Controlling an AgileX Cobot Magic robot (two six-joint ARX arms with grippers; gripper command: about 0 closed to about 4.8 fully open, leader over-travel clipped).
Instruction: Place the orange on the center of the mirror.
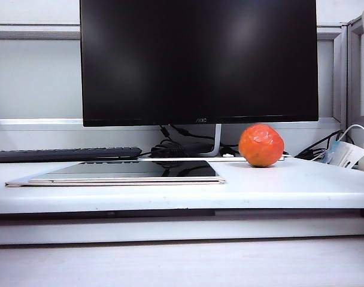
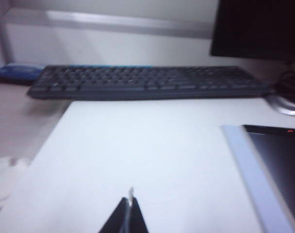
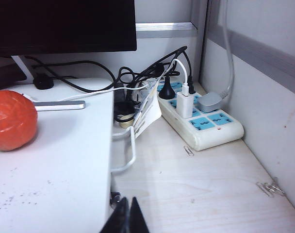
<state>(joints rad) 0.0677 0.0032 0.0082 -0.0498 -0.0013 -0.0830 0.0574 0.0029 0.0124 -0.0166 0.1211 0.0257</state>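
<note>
1. A black keyboard [image 1: 65, 154] lay at the far left of the exterior view, at about nine o'clock from the picture's middle, on the back edge of the white platform [image 1: 278, 185].
2. The left gripper [image 2: 129, 213] showed only in the left wrist view, its dark jaws pressed together with a thin, pale thing between them, poised over bare white platform well short of the keyboard.
3. The mirror [image 1: 134, 171] lay flat on the left half of the platform, at about eight o'clock from the exterior view's middle, dark glass up, pale gold edge toward the camera, with nothing resting on it.
4. A black monitor [image 1: 199, 60] stood upright behind, filling twelve o'clock.
5. The orange [image 1: 261, 145] sat on the platform at about three o'clock from the mirror's centre, clear of its right edge and apart from both grippers.
6. The right gripper [image 3: 128, 216] showed only in the right wrist view, jaws closed and empty, above the platform's right edge.
7. A white power strip [image 3: 201, 119] with plugs and tangled cables lay on the wooden desk beyond the platform, against the wall.
</note>
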